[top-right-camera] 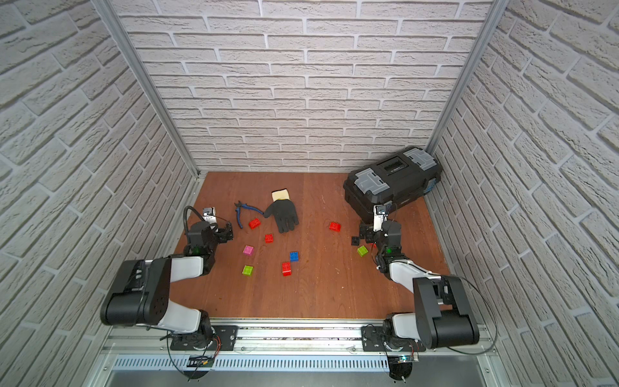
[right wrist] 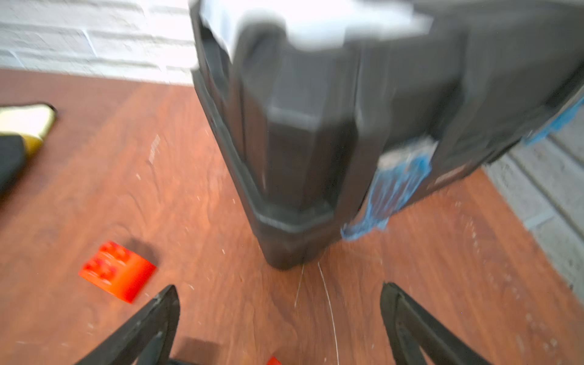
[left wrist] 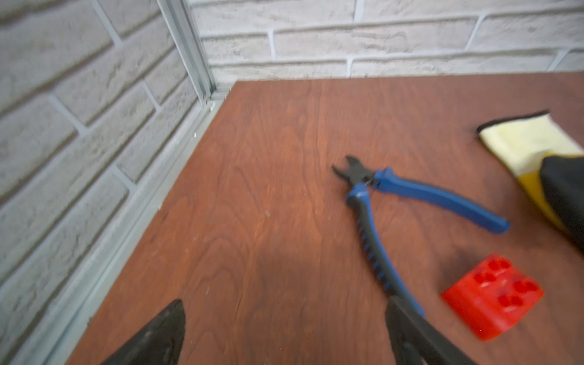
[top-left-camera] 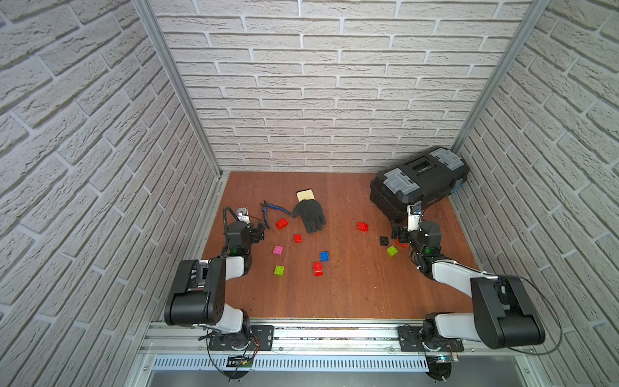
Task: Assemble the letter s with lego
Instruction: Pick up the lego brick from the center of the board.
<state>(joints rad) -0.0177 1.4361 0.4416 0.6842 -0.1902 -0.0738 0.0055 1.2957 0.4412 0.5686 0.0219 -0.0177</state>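
Observation:
Loose lego bricks lie scattered on the wooden table point(top-left-camera: 351, 295). Several are red, among them one point(top-left-camera: 282, 223) by the pliers, seen close in the left wrist view point(left wrist: 493, 297), and one point(top-left-camera: 362, 226) near the toolbox, also in the right wrist view point(right wrist: 118, 271). A pink brick point(top-left-camera: 277, 250), a blue brick point(top-left-camera: 324, 256), a black brick point(top-left-camera: 384, 240) and two lime bricks point(top-left-camera: 279, 270) point(top-left-camera: 392, 250) lie apart. My left gripper point(left wrist: 284, 303) hangs open and empty over bare wood. My right gripper point(right wrist: 278, 287) is open too, with a red brick corner point(right wrist: 273, 361) just below it.
Blue-handled pliers point(top-left-camera: 273, 211) and a black glove point(top-left-camera: 310, 214) lie at the back left. A black toolbox point(top-left-camera: 418, 184) fills the back right corner, close in front of my right gripper. Brick-patterned walls enclose three sides.

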